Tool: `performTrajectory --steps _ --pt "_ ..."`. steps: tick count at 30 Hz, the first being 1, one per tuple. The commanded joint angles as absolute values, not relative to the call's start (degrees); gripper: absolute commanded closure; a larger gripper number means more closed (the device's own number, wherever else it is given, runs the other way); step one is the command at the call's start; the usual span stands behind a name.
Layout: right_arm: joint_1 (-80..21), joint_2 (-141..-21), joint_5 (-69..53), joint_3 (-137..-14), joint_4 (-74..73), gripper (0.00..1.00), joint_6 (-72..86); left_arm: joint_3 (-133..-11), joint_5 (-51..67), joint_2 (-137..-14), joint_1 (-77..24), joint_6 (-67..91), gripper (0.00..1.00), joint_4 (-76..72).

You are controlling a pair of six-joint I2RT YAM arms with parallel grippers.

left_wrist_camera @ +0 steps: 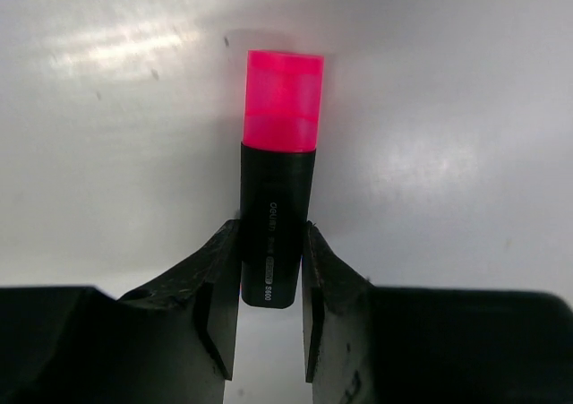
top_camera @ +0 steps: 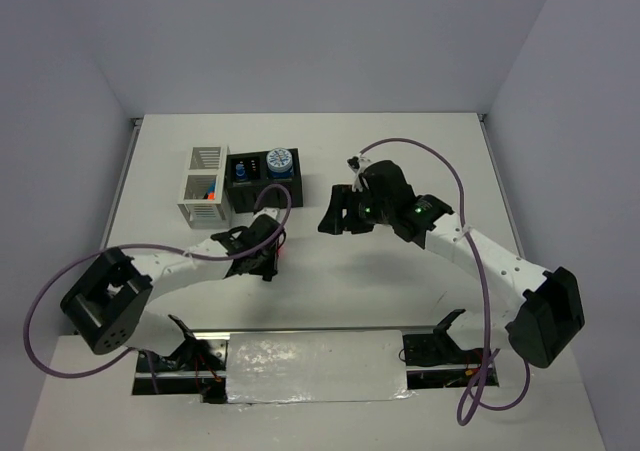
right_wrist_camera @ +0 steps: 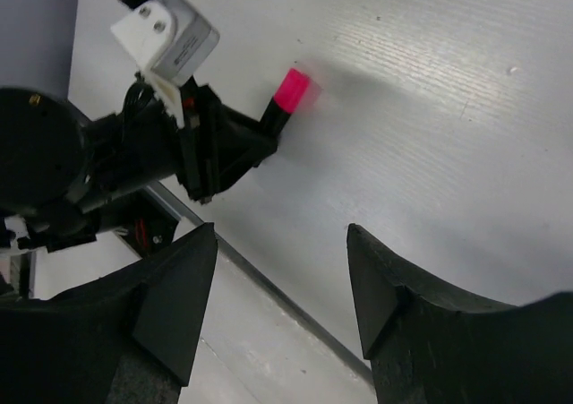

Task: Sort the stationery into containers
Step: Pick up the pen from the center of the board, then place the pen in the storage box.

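Note:
My left gripper (left_wrist_camera: 271, 243) is shut on the black body of the pink-capped highlighter (left_wrist_camera: 279, 144), cap pointing away, low at the table; I cannot tell if it touches. It sits in front of the black organizer (top_camera: 296, 193) in the top view (top_camera: 272, 261). The right wrist view shows the highlighter (right_wrist_camera: 288, 95) and the left gripper (right_wrist_camera: 235, 146). My right gripper (right_wrist_camera: 282, 234) is open and empty, to the right of the organizers (top_camera: 336, 211). The white organizer (top_camera: 190, 207) holds orange and blue caps (top_camera: 210, 191). The black one holds a blue-white roll (top_camera: 279, 161) and the blue-capped bottle (top_camera: 241, 171).
The two organizers stand side by side at the back left of the white table (top_camera: 400, 161). The table's front edge (right_wrist_camera: 269, 283) runs near the bases of my arms. Purple cables (top_camera: 440, 166) loop above both arms.

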State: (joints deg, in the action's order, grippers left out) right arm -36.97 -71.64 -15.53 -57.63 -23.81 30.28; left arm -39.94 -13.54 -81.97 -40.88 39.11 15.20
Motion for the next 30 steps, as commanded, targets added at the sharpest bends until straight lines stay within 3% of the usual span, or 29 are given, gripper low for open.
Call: performTrajectory --steps 1,8,20,26,29,30 --pt "-36.6 -72.8 -18.8 -57.3 -17.6 0.33 34.1 -37.7 -10.5 -74.5 -42.7 41.9 1.00 17.3" --pt "-37.4 -74.8 -22.9 -58.3 -10.6 0.26 40.5 -35.9 -4.1 -57.9 -42.7 41.0 1.00 9.0" --pt "-41.9 -83.8 -21.8 -65.6 -13.2 0.24 42.8 -35.8 0.9 -53.3 -42.8 38.9 1.00 2.0" --pt "-43.8 -88.6 -17.5 -70.1 -16.8 0.33 42.1 -36.1 2.3 -53.5 -42.8 38.5 1.00 0.6" --pt "-43.9 -90.3 -15.9 -72.9 -19.2 0.55 41.0 -36.4 1.5 -53.4 -42.7 38.0 1.00 1.1" --pt "-43.9 -90.4 -15.8 -73.4 -19.8 0.57 40.8 -36.6 0.6 -53.5 -42.8 38.1 1.00 2.1"
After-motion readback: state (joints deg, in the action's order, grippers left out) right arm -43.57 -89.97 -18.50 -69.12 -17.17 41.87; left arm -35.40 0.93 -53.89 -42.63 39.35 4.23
